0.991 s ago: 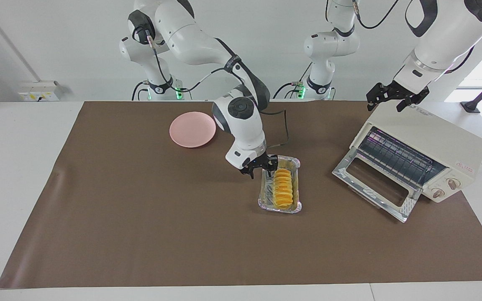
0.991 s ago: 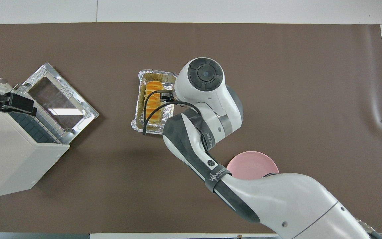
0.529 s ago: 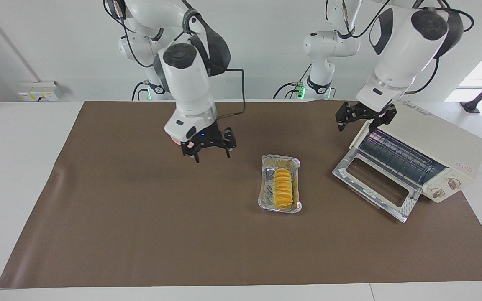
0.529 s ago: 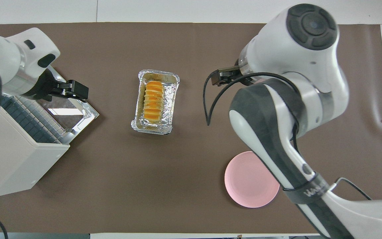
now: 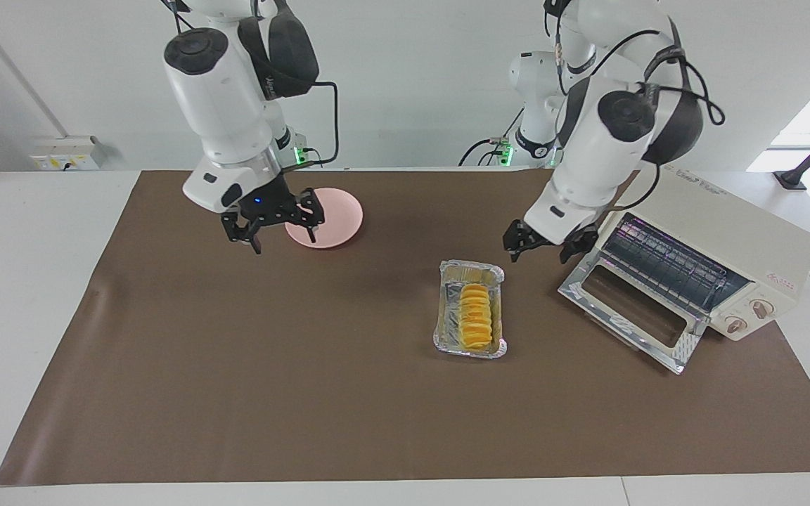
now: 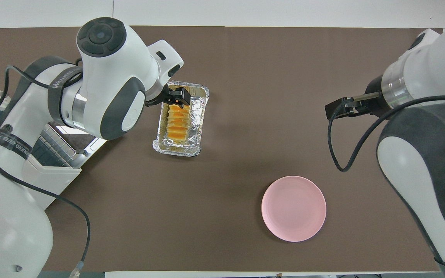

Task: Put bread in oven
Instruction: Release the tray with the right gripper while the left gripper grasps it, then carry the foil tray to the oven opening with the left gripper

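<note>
Golden bread (image 5: 476, 317) lies in its foil tray (image 5: 442, 330); oven (image 5: 714, 242) door is open.
Nothing is moved yet: left gripper (image 5: 543, 245) and right gripper (image 5: 273, 222) hang with jaws apart, empty.

Robotics laboratory test bench. Evidence: 2 white Franka arms mounted at the table edge, cabling running along both. A white table (image 5: 39, 295) carries a brown mat (image 5: 271, 365). Bare white wall, with a wall socket box (image 5: 67, 153). Kitchen props only: oven (image 5: 700, 263), pink plate (image 5: 335, 211).
</note>
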Motion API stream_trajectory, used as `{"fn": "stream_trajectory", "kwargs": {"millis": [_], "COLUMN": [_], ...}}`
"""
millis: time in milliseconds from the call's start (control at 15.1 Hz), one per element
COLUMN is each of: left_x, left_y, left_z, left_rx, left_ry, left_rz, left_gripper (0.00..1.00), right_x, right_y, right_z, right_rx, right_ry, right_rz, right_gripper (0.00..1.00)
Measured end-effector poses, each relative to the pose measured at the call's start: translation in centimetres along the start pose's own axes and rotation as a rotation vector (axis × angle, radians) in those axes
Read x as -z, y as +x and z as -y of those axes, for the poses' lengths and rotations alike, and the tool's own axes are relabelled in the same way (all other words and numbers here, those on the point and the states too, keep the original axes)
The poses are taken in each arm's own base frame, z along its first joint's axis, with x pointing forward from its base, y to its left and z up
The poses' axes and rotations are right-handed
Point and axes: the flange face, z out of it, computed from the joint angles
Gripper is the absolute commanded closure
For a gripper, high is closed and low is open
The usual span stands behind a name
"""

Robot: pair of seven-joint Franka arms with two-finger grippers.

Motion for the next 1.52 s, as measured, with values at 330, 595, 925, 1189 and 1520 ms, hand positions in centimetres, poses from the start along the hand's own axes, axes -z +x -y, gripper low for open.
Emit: {"fn": "stream_trajectory", "kwargs": {"millis": [330, 595, 925, 1189, 1520], "left_x": [-5.9, -7.7, -9.5, -10.0, -12.4], "left_y": [-1.3, -2.0, -3.0, -3.0, -3.5], "left_z": [-5.0, -5.8, -7.1, -7.2, -7.6], "left_rx": [0.009, 0.045, 0.102, 0.127, 0.154], "left_ry": [0.054, 0.059, 0.05, 0.045, 0.045], "left_rz": [0.035, 0.036, 0.018, 0.008, 0.015], "left_gripper": [0.0, 0.0, 0.0, 0.0, 0.0], "right_x": [-0.2, 0.0, 1.0, 2.3, 3.0], "right_y": [-1.4, -1.5, -1.7, -2.1, -2.3], "right_z": [-4.8, -5.3, -6.2, -6.8, -7.2], "right_rx": [-0.064, -0.068, -0.081, -0.073, -0.039], "right_ry": [-0.004, -0.024, -0.036, -0.041, -0.051], "right_rz": [0.044, 0.052, 0.055, 0.074, 0.076], "right_gripper": [0.0, 0.0, 0.0, 0.0, 0.0]}}
